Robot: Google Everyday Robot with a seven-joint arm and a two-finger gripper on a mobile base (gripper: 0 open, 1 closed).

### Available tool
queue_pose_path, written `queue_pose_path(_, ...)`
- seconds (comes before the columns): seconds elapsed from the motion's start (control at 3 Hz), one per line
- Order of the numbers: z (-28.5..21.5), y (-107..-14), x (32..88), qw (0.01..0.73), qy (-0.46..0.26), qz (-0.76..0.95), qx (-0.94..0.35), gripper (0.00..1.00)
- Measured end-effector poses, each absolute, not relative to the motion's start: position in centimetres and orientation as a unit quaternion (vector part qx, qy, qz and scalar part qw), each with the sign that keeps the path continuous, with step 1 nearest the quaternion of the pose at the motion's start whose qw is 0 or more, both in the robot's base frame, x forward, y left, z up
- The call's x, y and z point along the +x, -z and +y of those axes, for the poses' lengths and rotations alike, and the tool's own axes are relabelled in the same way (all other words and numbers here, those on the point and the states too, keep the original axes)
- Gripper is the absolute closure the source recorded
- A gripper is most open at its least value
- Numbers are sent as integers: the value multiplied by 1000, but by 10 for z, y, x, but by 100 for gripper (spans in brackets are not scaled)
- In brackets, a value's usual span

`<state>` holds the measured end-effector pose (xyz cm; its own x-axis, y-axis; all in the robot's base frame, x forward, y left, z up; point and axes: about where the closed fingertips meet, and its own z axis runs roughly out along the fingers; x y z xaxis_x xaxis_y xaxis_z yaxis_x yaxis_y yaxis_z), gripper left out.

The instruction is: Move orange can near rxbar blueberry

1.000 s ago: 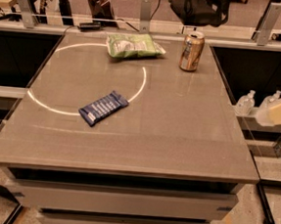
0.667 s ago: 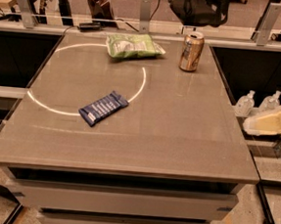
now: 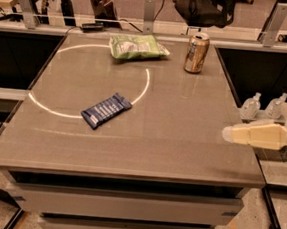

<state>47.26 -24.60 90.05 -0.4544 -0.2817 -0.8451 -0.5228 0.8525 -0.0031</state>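
Observation:
The orange can stands upright near the far right corner of the grey table. The rxbar blueberry, a dark blue wrapper with white lettering, lies flat and angled left of the table's middle. The two are well apart. My gripper, cream coloured, reaches in from the right edge of the view over the table's near right edge. It is well in front of the can and far to the right of the bar, and it holds nothing that I can see.
A green crinkly bag lies at the far middle, left of the can. Two small clear bottles stand on a lower shelf to the right of the table. A black device lies on the back ledge. A bright ring of light marks the tabletop.
My gripper has moved left and a little down, from off the table's right side to over its near right edge. The can, the bar and the bag have not moved.

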Motion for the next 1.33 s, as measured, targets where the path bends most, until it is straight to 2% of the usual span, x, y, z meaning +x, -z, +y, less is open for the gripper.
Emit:
queue_pose_path(0.33, -257, -913, 488, 493, -102, 835, -220, 0)
queue_pose_path(0.67, -256, -913, 488, 493, -102, 835, -221, 0)
queue_pose_path(1.33, -224, -919, 535, 518, -106, 814, -240, 0)
